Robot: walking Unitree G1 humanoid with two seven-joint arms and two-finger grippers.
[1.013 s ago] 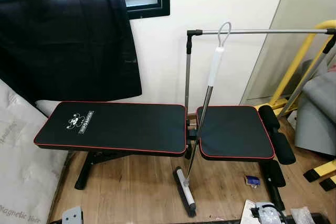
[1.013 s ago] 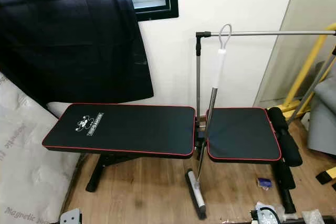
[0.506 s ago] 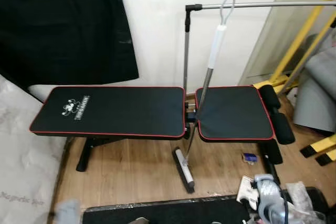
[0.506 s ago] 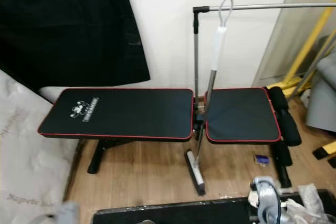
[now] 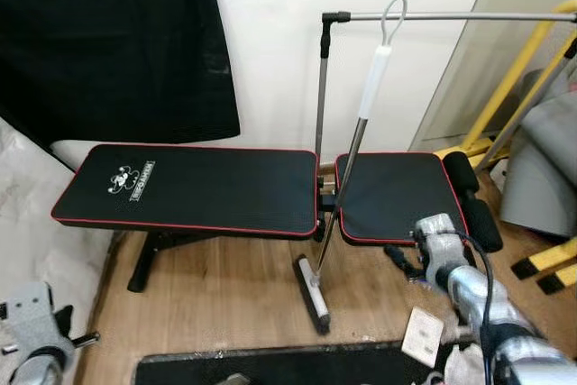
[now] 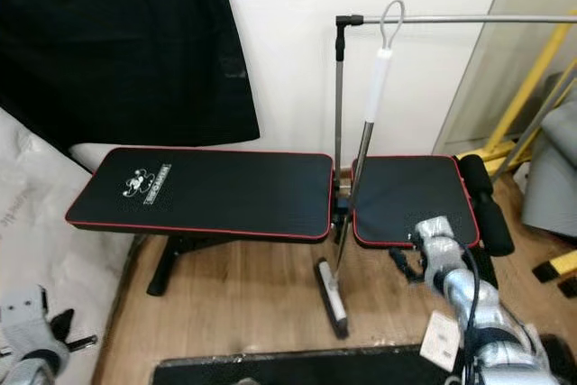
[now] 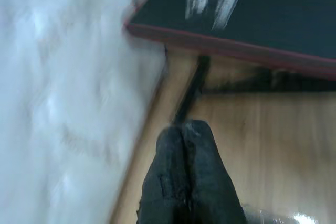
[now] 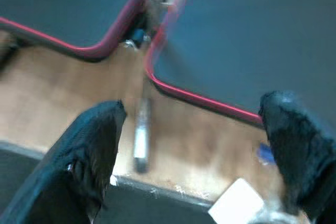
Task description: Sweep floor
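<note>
Right wrist view shows the right gripper [image 8: 194,150] with its two black fingers spread wide apart and nothing between them — beyond the gap lie the wooden floor [image 8: 68,114] and the red-edged pads of the bench. From the head, that gripper [image 5: 403,263] hangs low on the robot's right, just in front of the black weight bench with red piping [image 5: 189,188]. The left gripper [image 7: 184,145] has its fingers pressed together, pointing at the floor beside the white plastic-wrapped mattress [image 7: 63,103]. The long-handled floor sweeper with a white grip and steel shaft [image 5: 347,169] leans upright in the gap between the bench's two pads, its loop near the steel clothes rail [image 5: 442,16] — its flat head [image 5: 311,291] rests on the floor, apart from both grippers.
</note>
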